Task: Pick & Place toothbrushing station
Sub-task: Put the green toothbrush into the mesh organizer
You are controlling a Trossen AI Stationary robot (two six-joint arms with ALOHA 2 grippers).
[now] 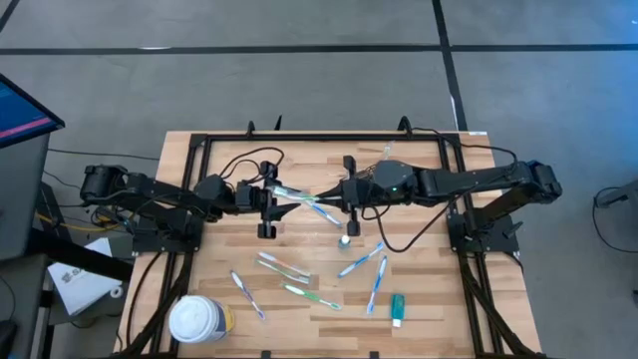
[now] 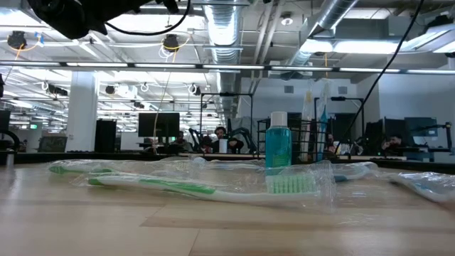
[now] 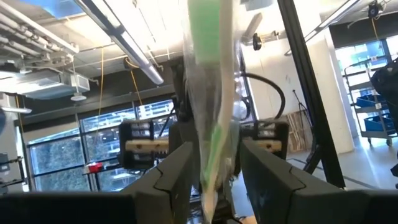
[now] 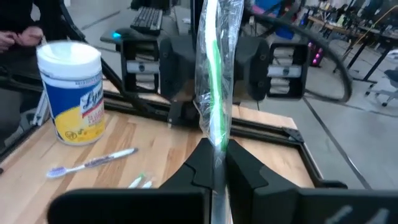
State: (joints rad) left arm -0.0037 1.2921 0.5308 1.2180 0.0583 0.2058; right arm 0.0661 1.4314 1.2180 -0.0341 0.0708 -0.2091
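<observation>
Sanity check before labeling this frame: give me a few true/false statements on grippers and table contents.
1. Both grippers hold one wrapped green toothbrush between them. False: only the right gripper pinches an end; the left gripper is part open around the other.
2. The white-lidded tub lies tipped over. False: it stands upright.
3. The table has no loose toothbrushes on it. False: several lie there.
4. A small teal tube lies on the table. True.

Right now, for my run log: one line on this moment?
left gripper: part open around wrapped green toothbrush | right gripper: shut on its other end | state: held mid-air between arms
</observation>
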